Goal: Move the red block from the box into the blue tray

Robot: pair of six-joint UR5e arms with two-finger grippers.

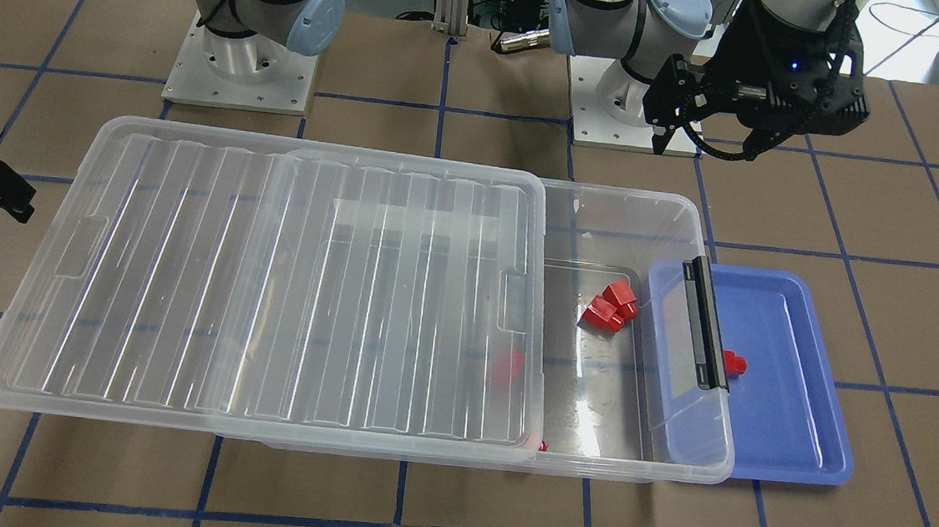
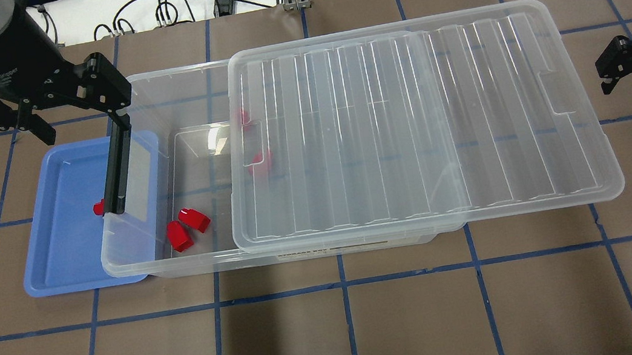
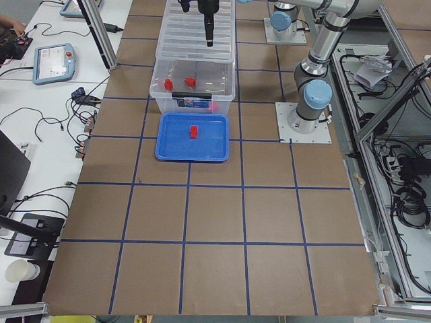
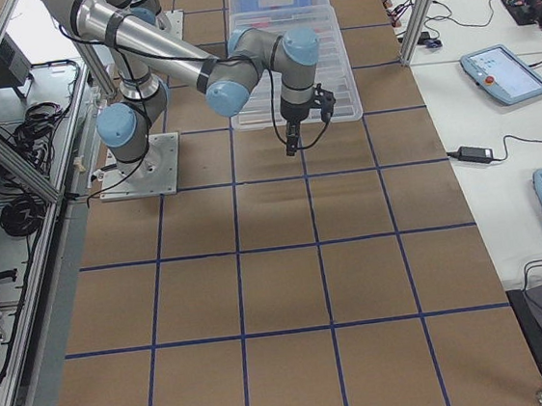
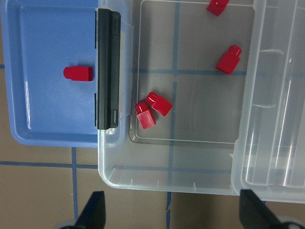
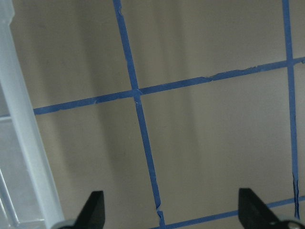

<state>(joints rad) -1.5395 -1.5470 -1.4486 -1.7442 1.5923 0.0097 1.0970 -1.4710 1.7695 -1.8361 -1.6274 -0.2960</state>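
While one red block [image 5: 78,73] lies in the blue tray [image 5: 43,114], we hold our left gripper [image 5: 174,215] wide and empty above the box [image 5: 162,177]; our right gripper [image 6: 174,212] gapes empty too.

A brown tabletop [image 3: 269,222] crossed by a grid of blue tape lines [image 3: 244,215] fills the exterior left view; along its left edge runs a white bench [image 3: 27,91] with a teach pendant [image 3: 55,62], black cables [image 3: 42,118] and, lower left, a paper cup [image 3: 19,271]

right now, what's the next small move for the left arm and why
Probably back the left gripper away: it is open and empty, and a red block already lies in the blue tray. Others lie in the box.
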